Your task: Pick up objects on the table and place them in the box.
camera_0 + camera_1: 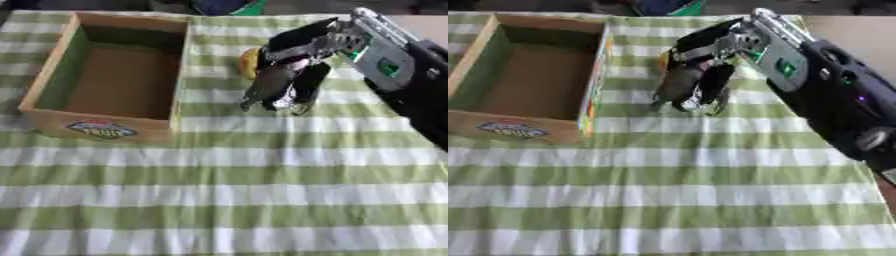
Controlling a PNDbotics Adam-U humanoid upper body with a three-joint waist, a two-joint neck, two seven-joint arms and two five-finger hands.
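Yellow object [248,63], rounded and mostly hidden, sits on the checked cloth [227,190] of the bench, just right of the box [52,70]. Right hand [293,70] hangs over it, fingers [262,90] pointing down and partly spread; contact cannot be confirmed. Box appears empty. Step in hand, as judged: the pick. Next move calls for closing around the object, lifting, carrying left over the box wall

Home-like table, green-checked tablecloth [262,200]
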